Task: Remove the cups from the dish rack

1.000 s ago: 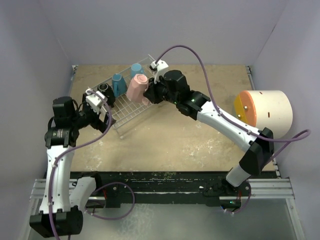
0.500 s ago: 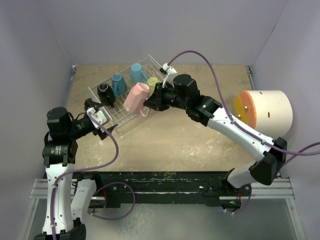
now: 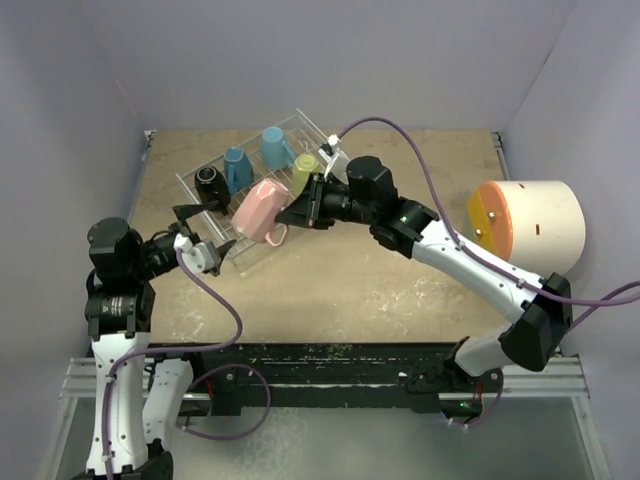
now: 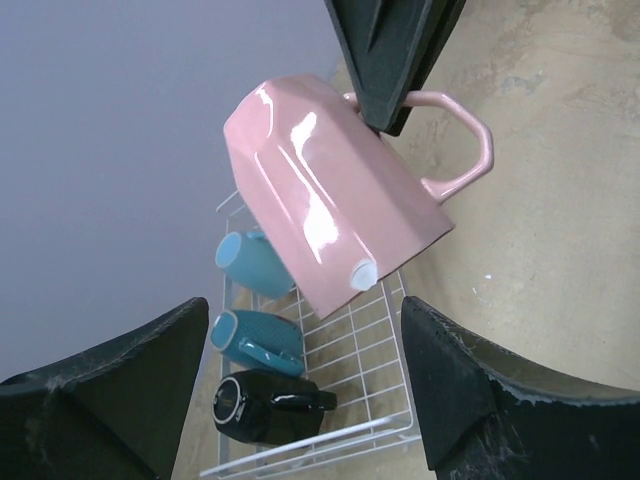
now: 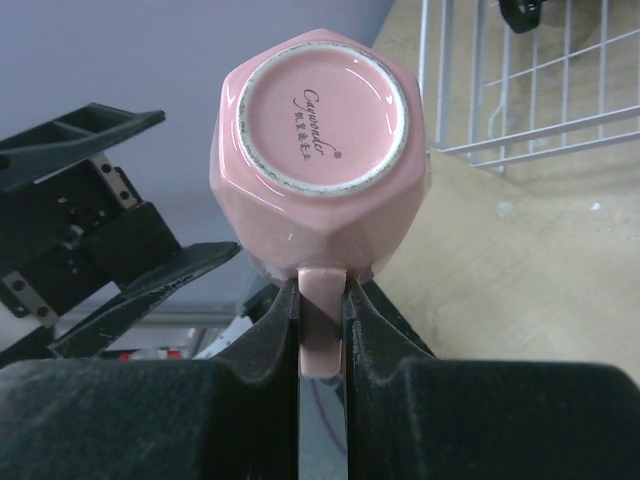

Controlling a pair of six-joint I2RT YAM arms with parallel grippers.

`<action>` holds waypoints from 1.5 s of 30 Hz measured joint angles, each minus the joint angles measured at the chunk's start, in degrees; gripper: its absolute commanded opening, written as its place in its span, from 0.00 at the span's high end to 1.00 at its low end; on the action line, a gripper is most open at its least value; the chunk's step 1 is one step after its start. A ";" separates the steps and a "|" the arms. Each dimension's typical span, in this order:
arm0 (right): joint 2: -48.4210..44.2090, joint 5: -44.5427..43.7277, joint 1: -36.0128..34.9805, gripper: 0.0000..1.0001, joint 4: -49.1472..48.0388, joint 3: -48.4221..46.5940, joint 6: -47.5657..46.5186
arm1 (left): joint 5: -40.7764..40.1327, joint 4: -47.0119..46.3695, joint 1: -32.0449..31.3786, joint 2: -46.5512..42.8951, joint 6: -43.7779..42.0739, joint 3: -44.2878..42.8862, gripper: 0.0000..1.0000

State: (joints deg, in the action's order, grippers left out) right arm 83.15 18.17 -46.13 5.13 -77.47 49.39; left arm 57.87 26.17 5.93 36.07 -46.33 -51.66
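Seen from above, your right pincer (image 3: 296, 212) is clenched on the handle of the pink cup (image 3: 255, 212), holding it tilted at the near side of the dish rack (image 3: 305, 120). Your left pincer (image 3: 205, 230) stands released and empty at the rack's near-left corner. The black cup (image 3: 209, 185), two blue cups (image 3: 236, 167) and the yellow-green cup (image 3: 305, 168) sit inside the rack.

From your left wrist, the pink cup (image 4: 330, 195) hangs in front of the rack (image 4: 360, 350), touching neither wide-spread finger.

From your right wrist, both fingers pinch the handle, the cup's base faces the camera, and the cup is clear of the rack, which rests on the worktop (image 5: 500, 260).
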 measured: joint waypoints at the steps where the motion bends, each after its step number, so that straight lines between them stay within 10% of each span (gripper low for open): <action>1: 0.00 0.44 0.00 1.00 -1.22 0.42 1.22 | 0.70 0.31 0.00 0.37 -0.74 -0.35 0.21; 24: -4.09 6.75 -1.11 1.00 -24.35 18.80 27.65 | 6.47 3.04 -0.96 2.05 -14.01 -0.50 0.47; 31: -7.19 7.30 -1.46 1.00 -26.53 22.16 31.08 | -0.48 0.96 -13.16 6.88 -16.63 0.57 0.49; 38: -8.55 6.82 0.31 1.00 -27.36 26.80 36.22 | -9.38 -5.64 -21.62 13.60 -12.83 -0.50 0.78; 41: -9.25 7.28 0.35 0.77 -26.34 27.41 37.99 | -10.23 -6.19 -22.29 14.69 -13.27 -1.18 0.99; 45: -11.52 7.10 1.64 0.37 -22.69 26.86 35.41 | -10.38 -5.01 -23.28 15.69 -11.21 -2.89 1.00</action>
State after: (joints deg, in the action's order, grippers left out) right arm 71.64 25.28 -44.49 -17.56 -50.61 84.79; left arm 47.48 21.17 -17.34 51.77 -57.54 -54.54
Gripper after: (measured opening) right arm 0.413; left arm 0.165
